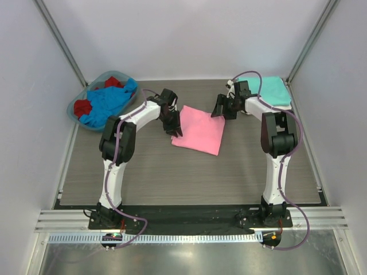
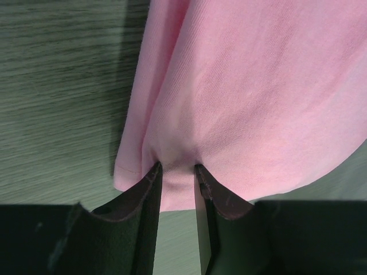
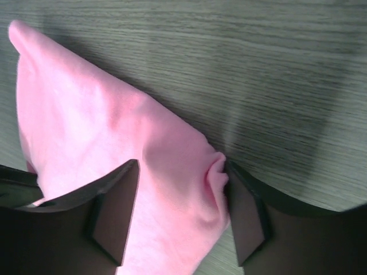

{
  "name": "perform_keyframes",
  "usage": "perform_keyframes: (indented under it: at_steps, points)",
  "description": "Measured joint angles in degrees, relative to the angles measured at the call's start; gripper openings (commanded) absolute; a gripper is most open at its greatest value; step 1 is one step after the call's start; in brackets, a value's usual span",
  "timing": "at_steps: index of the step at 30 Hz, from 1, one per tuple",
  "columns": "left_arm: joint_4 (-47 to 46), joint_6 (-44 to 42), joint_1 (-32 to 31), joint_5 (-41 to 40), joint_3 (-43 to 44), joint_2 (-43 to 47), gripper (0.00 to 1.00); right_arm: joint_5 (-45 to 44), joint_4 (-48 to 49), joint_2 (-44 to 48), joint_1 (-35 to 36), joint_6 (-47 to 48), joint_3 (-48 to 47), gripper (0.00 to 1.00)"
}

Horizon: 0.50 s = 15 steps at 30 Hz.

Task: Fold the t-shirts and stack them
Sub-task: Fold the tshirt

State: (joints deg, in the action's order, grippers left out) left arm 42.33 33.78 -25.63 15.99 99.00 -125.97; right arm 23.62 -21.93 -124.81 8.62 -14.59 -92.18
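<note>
Pink t-shirt point(image 1: 199, 129) folded at table point(image 1: 172, 172) centre: light, limp, so you should take it by edge and corner | left gripper point(image 2: 176, 169) pinched on its 8 o'clock edge | right gripper point(image 3: 180, 166) fingers apart, straddling its 1 o'clock corner | teal t-shirt point(image 1: 269, 90) folded at 1 o'clock, basket point(image 1: 77, 106) at 10 | matte wood-grain top, white walls close around you

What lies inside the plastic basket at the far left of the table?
A crumpled blue t-shirt and patches of a red t-shirt fill the basket. Anything beneath them is covered.
</note>
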Motion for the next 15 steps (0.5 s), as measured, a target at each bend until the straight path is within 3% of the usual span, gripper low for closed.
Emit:
perform_keyframes:
  at_steps: [1,4,9,12,13,15]
  points:
    - [0.02,0.0,0.04,-0.09,0.0,0.0,0.31,0.35,0.02,-0.11,-0.02,0.28,-0.02,0.55]
    - [0.24,-0.02,0.26,-0.42,0.0,0.0,0.31,1.07,-0.33,-0.66,-0.24,1.01,-0.02,0.42]
    - [0.61,0.0,0.44,-1.05,0.09,0.02,0.31,3.08,-0.55,-1.22,-1.49,1.75,0.09,0.29]
    - [0.59,0.0,0.44,-1.18,0.07,0.02,0.31,4.48,-0.83,-1.25,-2.43,2.43,0.74,0.12]
    - [0.59,0.02,0.48,-1.18,0.04,0.02,0.31,4.98,-0.83,-1.25,-2.6,2.49,1.03,0.01]
    - [0.55,0.04,0.55,-1.01,-0.04,0.09,0.31,5.77,-0.76,-1.25,-2.84,2.6,1.27,0.01]
